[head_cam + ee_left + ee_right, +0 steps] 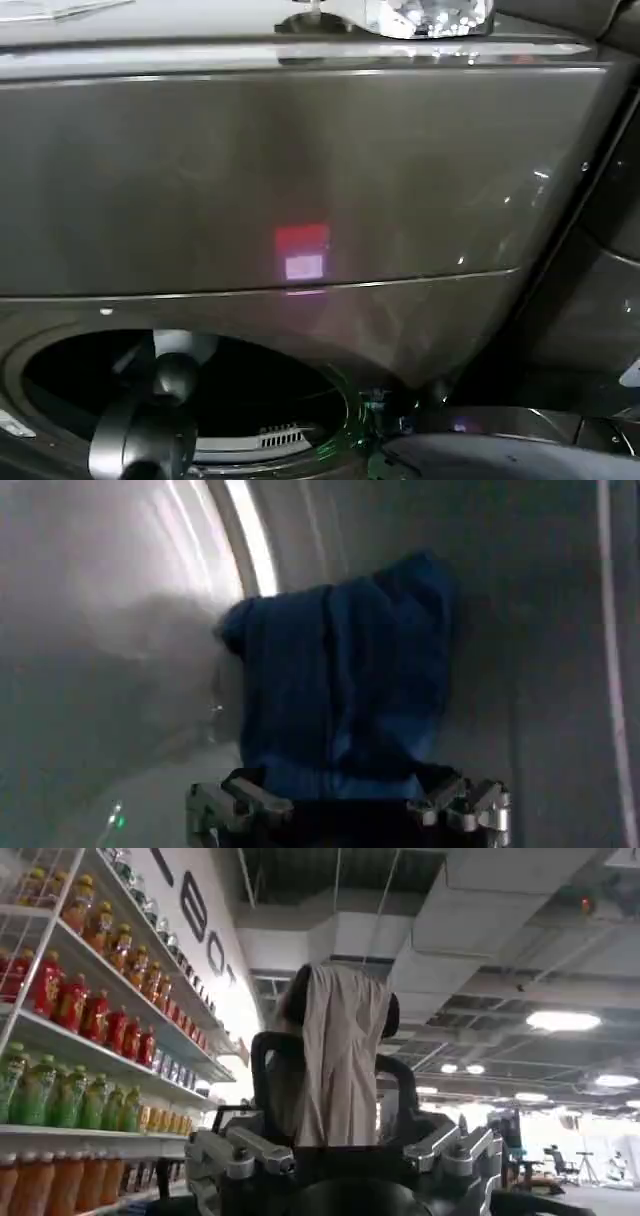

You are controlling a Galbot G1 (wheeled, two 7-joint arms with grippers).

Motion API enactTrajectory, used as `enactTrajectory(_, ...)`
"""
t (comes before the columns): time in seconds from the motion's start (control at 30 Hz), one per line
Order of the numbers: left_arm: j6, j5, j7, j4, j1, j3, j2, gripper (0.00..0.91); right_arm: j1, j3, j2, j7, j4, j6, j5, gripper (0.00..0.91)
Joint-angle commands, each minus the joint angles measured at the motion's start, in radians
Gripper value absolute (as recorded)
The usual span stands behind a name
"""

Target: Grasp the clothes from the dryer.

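The dryer (300,170) fills the head view, a bronze-grey front with a small red light (302,250) on its top panel. Its round drum mouth (60,385) opens at the lower left. My left arm (150,420) reaches into that mouth. Inside the drum, the clothes (335,670), a small dark navy-blue piece, rise in a bunch against the steel wall, right in front of my left gripper (340,765), with their near edge across its jaws. My right gripper (338,1008) points up toward the ceiling, open and empty, with a pale beige cloth (340,1068) on a black chair back beyond it.
The drum wall (120,630) curves close round the left gripper. A dark machine edge (600,200) stands to the dryer's right. Store shelves of drink bottles (80,1018) line one side of the right wrist view, with open ceiling above.
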Motion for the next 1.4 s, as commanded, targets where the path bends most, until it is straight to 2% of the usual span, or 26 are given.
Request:
enactTrajectory(0.03,-0.064,-0.001,-0.064,0.057,0.002,-0.001,0.004,0.907,0.001,-0.005,0.004,0.0,-0.001,0.006,-0.003,0.907)
enactTrajectory(0.27,-0.063,0.011,-0.1,0.091,-0.011,-0.01,0.01,0.907,0.001,-0.011,0.008,0.0,-0.001,0.009,-0.005,0.907)
enactTrajectory(0.5,-0.023,-0.002,-0.12,0.102,-0.012,-0.017,0.017,0.907,-0.005,-0.011,0.015,-0.001,-0.002,0.018,-0.005,0.907)
enactTrajectory(0.53,-0.025,-0.004,-0.123,0.101,-0.012,-0.017,0.018,0.307,-0.006,-0.011,0.015,-0.001,-0.002,0.018,-0.005,0.907)
enactTrajectory(0.57,-0.033,-0.025,-0.129,0.1,-0.012,-0.017,0.019,0.125,-0.006,-0.011,0.016,-0.001,-0.002,0.019,-0.005,0.907)
enactTrajectory(0.63,-0.05,-0.037,-0.139,0.099,-0.015,-0.016,0.021,0.08,-0.008,-0.01,0.018,-0.001,-0.003,0.02,-0.005,0.907)
enactTrajectory(1.07,-0.075,-0.056,-0.135,0.12,-0.037,-0.018,0.018,0.046,-0.006,-0.008,0.021,0.0,-0.004,0.021,-0.004,0.907)
enactTrajectory(1.1,-0.078,-0.054,-0.127,0.12,-0.037,-0.02,0.019,0.0,-0.006,-0.008,0.02,0.0,-0.005,0.022,-0.004,0.907)
enactTrajectory(1.3,-0.095,-0.063,-0.092,0.099,-0.026,-0.029,0.021,0.0,-0.002,-0.013,0.021,0.0,-0.002,0.021,-0.004,0.907)
enactTrajectory(1.4,-0.081,-0.134,-0.076,0.06,-0.008,-0.026,0.022,0.0,0.0,-0.014,0.02,0.0,0.002,0.019,-0.004,0.907)
